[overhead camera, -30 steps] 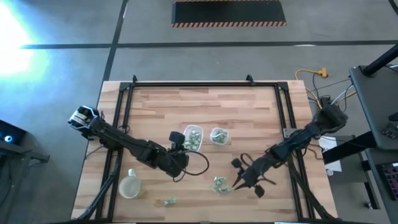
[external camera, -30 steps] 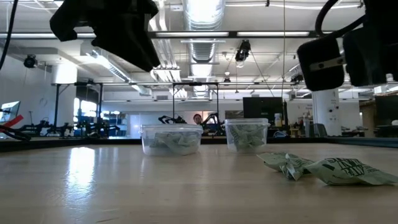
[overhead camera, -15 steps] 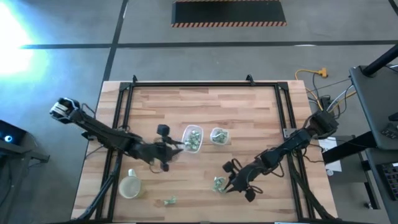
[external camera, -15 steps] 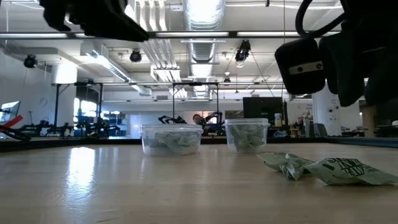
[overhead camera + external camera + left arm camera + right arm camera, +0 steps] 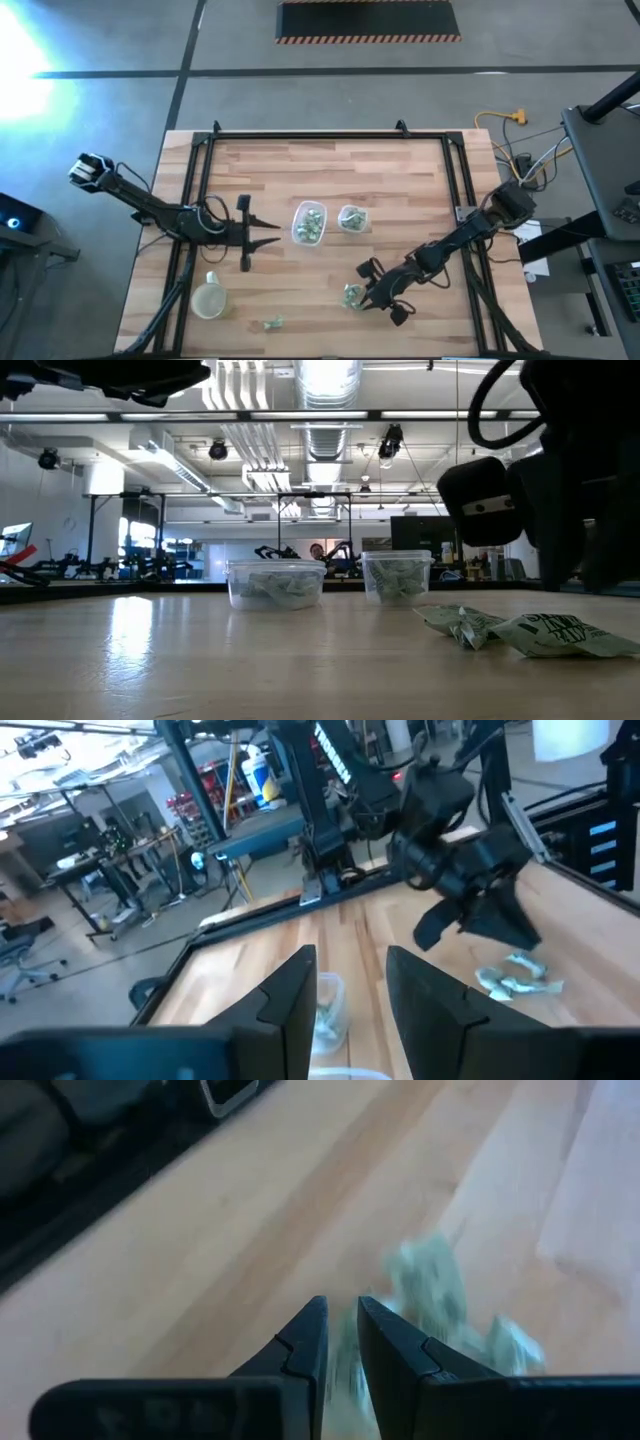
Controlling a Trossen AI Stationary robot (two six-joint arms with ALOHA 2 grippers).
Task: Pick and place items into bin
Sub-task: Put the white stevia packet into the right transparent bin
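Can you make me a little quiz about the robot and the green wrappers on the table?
1. True or false: both clear containers have wrappers inside.
2. Which gripper is right next to the loose pile of wrappers? A) left gripper B) right gripper
3. What round pale thing lies near the table's front left?

Key: 1 true. 2 B. 3 A cup.

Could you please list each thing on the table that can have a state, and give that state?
left bin: upright, lidless, holding wrapped pieces.
right bin: upright, lidless, holding wrapped pieces.
round cup: upright, open.
pile of wrapped pieces: loose on the wood, by the right gripper.
stray piece: loose near the table edge.
left gripper: open, empty.
right gripper: narrowly open, at the pile.
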